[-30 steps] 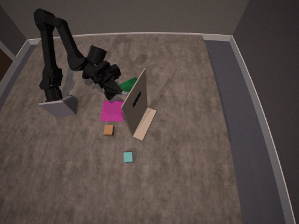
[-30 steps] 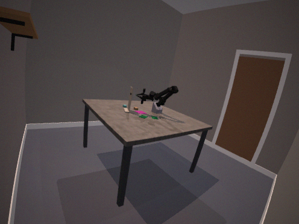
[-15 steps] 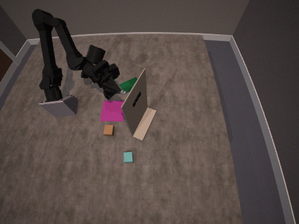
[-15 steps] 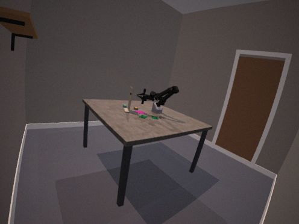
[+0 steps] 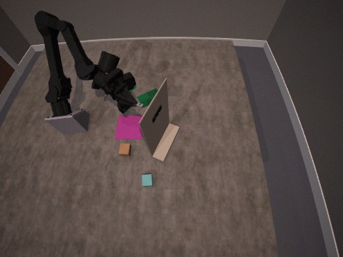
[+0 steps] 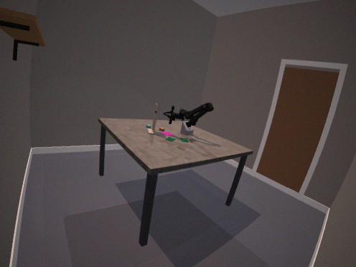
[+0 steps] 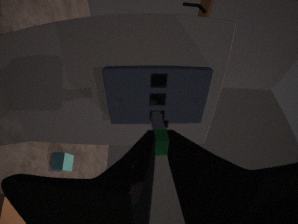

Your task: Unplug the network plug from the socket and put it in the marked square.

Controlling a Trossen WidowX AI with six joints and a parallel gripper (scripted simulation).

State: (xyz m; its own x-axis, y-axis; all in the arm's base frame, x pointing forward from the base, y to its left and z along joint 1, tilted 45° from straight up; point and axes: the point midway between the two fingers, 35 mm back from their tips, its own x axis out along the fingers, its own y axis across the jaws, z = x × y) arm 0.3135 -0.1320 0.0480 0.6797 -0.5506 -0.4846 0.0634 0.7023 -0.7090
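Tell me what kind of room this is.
Probably a bare test room: one table in the middle, a closed brown door, a wall shelf, and a small black robot arm on the table.

Black six-joint arm (image 5: 52,59) rising from a grey base (image 5: 77,121) near the surface's left edge, folding sharply at the raised elbow, then reaching down and rightward. Pincer (image 5: 133,101) held low above the surface, fingers drawn nearly together, clamped on the green plug (image 7: 160,141), tips pointing right.
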